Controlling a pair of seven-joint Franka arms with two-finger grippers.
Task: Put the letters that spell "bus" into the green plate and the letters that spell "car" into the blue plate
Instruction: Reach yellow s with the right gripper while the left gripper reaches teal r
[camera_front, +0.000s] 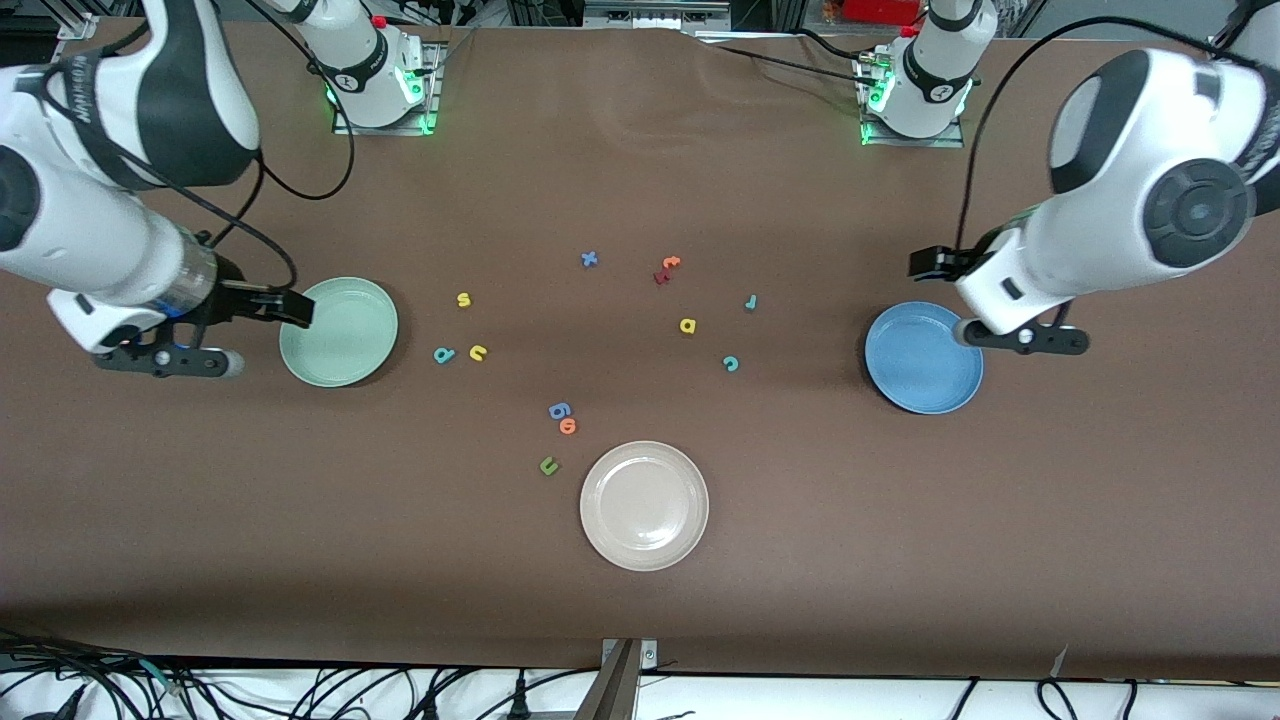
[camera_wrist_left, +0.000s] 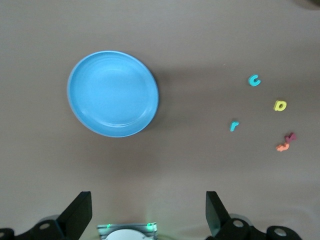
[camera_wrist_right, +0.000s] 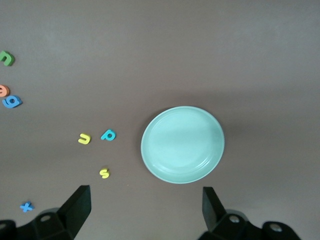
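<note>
Overhead, the left gripper (camera_wrist_left: 145, 215) above the blue plate (camera_wrist_left: 113, 93) and right gripper (camera_wrist_right: 142, 212) above the green plate (camera_wrist_right: 182, 144) gape empty

dark red letter (camera_front: 660, 277) perhaps too small to read, green plate (camera_front: 345, 340) rim partly hidden by right arm

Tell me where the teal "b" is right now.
The teal "b" lies on the table beside the yellow "u", between it and the green plate, toward the right arm's end. The yellow "s" sits farther from the front camera.
</note>
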